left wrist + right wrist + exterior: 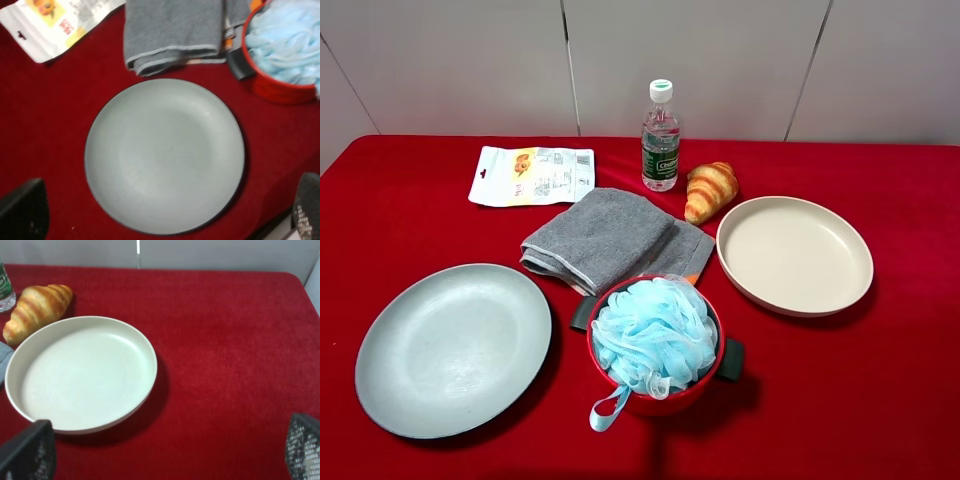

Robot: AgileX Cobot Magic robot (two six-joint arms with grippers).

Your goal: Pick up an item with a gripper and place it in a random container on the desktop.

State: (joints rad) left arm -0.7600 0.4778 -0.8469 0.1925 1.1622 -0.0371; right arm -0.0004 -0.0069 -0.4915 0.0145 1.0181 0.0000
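The pouf [653,335] sits in the red pot [712,372] on the counter [880,400] (its ribbon [607,408] hangs over the rim). Both pincers, left [165,212] and right [170,452], are spread apart and empty.

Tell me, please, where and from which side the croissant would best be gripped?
Probably across the thick middle of the croissant, coming straight down from above. It lies flat on the red cloth, angled, so the jaws should close across its narrow width. The water bottle and cream dish stand close by, which crowds any sideways approach.
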